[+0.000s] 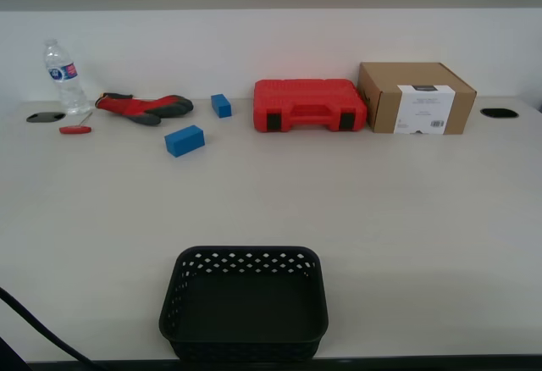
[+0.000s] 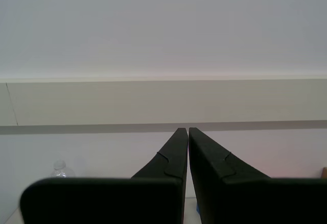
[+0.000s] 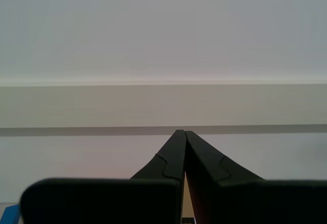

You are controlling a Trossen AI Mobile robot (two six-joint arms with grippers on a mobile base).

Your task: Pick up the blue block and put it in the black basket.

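In the exterior view the blue block [image 1: 185, 141] lies on the table, left of centre, toward the back. The black basket [image 1: 246, 261] stands empty at the table's front edge, well apart from the block. Neither arm shows in the exterior view. In the first wrist view my first gripper [image 2: 184, 130] is shut with nothing between its fingers and points at the wall. In the second wrist view my second gripper [image 3: 180, 132] is also shut and empty, facing the wall. A blue sliver [image 3: 10, 215] shows at that picture's corner; I cannot tell which block it is.
A smaller blue block [image 1: 221, 105] sits behind the larger one. Along the back stand a water bottle [image 1: 64, 77], a red screwdriver [image 1: 74, 130], a red and grey glove [image 1: 144, 107], a red case [image 1: 309, 105] and a cardboard box [image 1: 415, 97]. A dark cable [image 1: 34, 324] crosses the front corner.
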